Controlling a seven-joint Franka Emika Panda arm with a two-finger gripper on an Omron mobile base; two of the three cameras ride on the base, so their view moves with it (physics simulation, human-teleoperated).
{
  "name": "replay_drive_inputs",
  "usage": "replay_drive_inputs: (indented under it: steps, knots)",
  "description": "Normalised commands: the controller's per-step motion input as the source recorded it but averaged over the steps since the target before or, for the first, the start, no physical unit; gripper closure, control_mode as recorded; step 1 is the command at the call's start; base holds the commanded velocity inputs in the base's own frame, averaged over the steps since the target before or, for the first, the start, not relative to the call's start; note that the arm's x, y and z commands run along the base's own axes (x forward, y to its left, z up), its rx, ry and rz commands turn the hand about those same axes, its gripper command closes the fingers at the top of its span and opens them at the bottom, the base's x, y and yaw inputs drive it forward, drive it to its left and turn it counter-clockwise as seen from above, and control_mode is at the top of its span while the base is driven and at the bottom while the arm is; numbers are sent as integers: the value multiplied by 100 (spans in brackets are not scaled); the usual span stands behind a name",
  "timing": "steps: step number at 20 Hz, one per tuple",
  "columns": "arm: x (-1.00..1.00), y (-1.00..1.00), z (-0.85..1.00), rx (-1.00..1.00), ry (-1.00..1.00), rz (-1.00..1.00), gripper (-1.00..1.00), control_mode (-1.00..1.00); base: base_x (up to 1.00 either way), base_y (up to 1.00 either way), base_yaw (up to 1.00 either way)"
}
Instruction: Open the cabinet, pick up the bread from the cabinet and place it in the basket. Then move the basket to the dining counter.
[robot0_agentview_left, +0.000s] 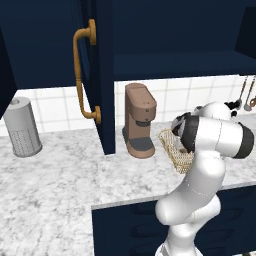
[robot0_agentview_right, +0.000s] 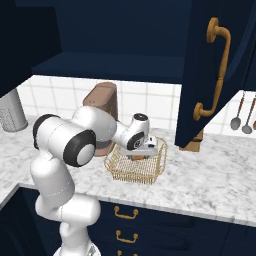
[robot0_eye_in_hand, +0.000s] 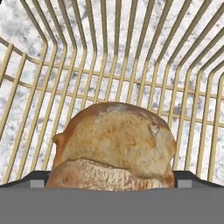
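- the basket (robot0_agentview_right: 135, 167), a gold wire-mesh tray with flared sides, sits on the grey-veined marble counter (robot0_agentview_right: 210, 185) and serves as the landmark here.
- the bread (robot0_eye_in_hand: 114, 146) is held inside the basket above its wire floor; in the hand view the golden-brown roll shows close up, with the basket's bars fanning out behind it.
- the gripper (robot0_agentview_right: 137, 156) hangs directly over the basket's middle, pointing down into it, with the bread between its fingertips.
- in the hand view the two dark fingertips (robot0_eye_in_hand: 37, 178) stand close in, one on each side of the roll, with the jaws closed on it; the pads appear to grip the bread.
- the brown coffee machine (robot0_agentview_left: 140, 120) stands just beside the basket, on its left in the left base view, partly behind the arm in the right base view.
- the cabinet (robot0_agentview_right: 115, 35) is above the basket with its doors swung open; one navy door with a curved brass handle (robot0_agentview_right: 217, 70) hangs to the basket's right in the right base view.
- a grey perforated canister (robot0_agentview_left: 21, 127) stands well apart from the basket, far left along the counter.
- utensils (robot0_agentview_right: 240, 117) hang on the tiled wall, beyond the open door from the basket.
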Motion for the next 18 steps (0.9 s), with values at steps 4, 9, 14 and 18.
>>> replay_drive_inputs:
  steps: [4,9,14,18]
  knots:
    - [-36,-14,-58,0,40,0,-100,-100,0,0,0]
    - [-99,-33,-75,0,20,0,-100,-100,0,0,0]
    - [-85,-8,-100,0,12,0,-100,-100,0,0,0]
    - [-66,-14,-100,4,36,0,-100,-100,0,0,0]
